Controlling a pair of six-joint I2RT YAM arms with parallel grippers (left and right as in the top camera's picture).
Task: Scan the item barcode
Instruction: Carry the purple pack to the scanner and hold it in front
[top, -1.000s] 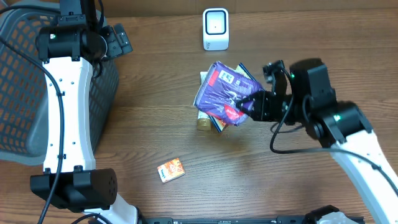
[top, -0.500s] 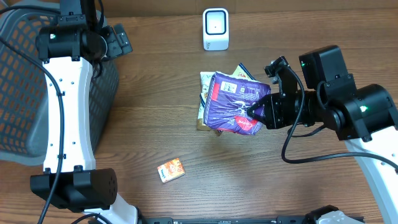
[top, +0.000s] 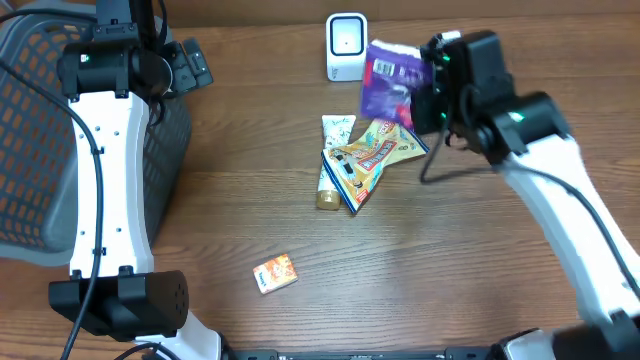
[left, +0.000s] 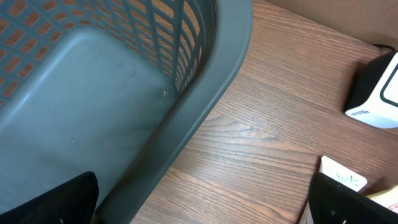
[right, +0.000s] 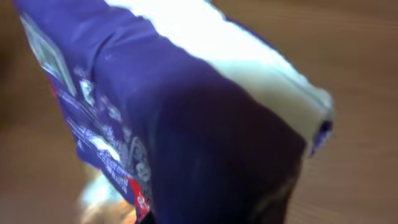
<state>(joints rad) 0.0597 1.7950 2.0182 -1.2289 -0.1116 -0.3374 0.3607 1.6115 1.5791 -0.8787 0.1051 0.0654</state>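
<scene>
The right gripper (top: 420, 95) is clenched on the purple packet (top: 388, 82), though its fingertips are buried behind the wrapper and I can't make out where they pinch. The packet is held up off the table (top: 480, 280) at about 12 o'clock, just at the 3 o'clock side of the scanner (top: 347, 47); their edges overlap from overhead and I can't tell whether they touch. In the right wrist view the packet (right: 186, 137) fills a little over half the picture, blurred; its print is unreadable, and no barcode can be picked out there.

The left gripper (top: 190, 62) hangs released at 10 o'clock by the basket (top: 30, 150); in its own camera only the dark fingers (left: 56, 202) show, cut off at the two bottom corners and spread wide. The basket rim (left: 205, 93) sweeps across that view, and the scanner (left: 376, 93) is clipped by the right edge.

Near the table's centre a yellow snack packet (top: 375, 155) lies over a white tube (top: 332, 160), hiding part of it; a small orange box (top: 275, 272) sits well apart at 7 o'clock. The basket runs off the 9 o'clock edge; bare wood lies open from 3 to 6 o'clock, and between the basket and the pile.
</scene>
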